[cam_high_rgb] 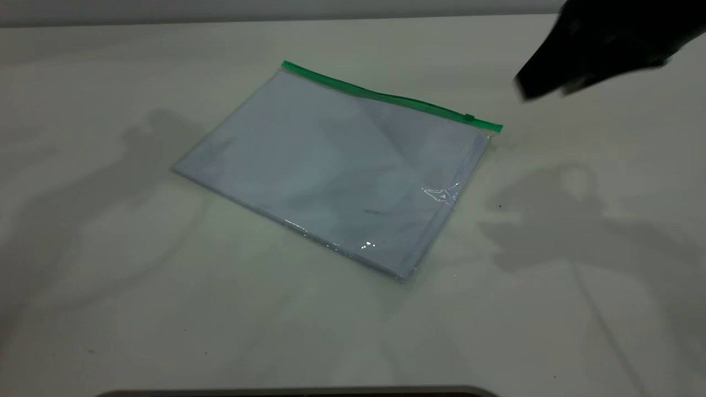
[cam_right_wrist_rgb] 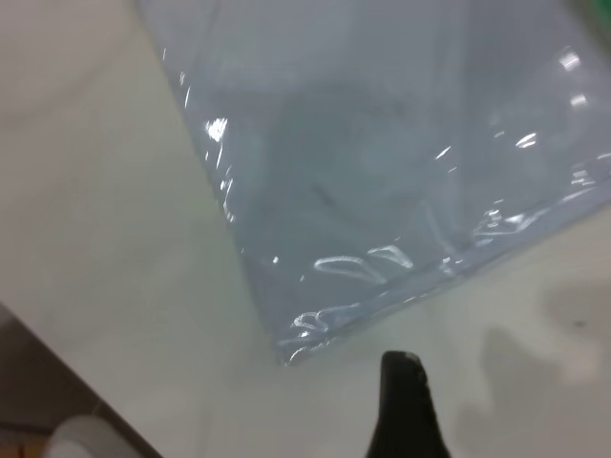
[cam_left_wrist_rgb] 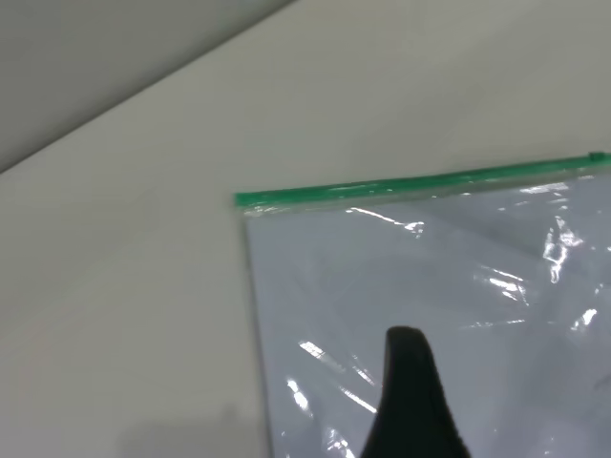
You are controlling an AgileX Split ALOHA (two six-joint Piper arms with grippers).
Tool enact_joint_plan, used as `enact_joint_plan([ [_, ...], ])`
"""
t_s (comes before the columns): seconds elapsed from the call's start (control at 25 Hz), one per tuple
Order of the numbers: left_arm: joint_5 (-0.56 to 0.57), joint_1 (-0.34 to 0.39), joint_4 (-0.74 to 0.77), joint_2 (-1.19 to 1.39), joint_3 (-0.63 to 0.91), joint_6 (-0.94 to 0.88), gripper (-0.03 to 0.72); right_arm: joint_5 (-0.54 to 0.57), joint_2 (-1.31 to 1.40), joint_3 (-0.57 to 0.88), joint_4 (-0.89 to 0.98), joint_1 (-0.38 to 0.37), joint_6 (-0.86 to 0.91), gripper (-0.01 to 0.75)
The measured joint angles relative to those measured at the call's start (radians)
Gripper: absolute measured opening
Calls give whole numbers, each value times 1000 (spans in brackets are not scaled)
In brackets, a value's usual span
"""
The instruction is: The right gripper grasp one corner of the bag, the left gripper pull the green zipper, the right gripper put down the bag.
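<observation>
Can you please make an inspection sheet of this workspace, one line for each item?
Surface: pale table, with arm shadows on it.
Job's things: the bag lies flat on the table, paper sheets inside; the green zipper runs along its far edge, with the slider near the right end.
Clutter: nothing seen.
Grippers: the right gripper hovers above the table, beyond the bag's right zipper corner and apart from it; the left gripper is out of the exterior view, one finger shows above the bag.
Cables: nothing seen.
Surroundings: a dark edge at the table's near side.
</observation>
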Motion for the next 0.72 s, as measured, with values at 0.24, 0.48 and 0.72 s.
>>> enact_joint_plan([
  [0.24,45,-31,21,74,-63,24,580,43,188,-77,183,6,-182,578],
  [0.48,50,-36,26,79,-68,92,580,49,286,-148,327,6,-299,578],
  [0.72,53,-41,26,91,-69,122,580,51,382,-229,399,-11,-306,578],
])
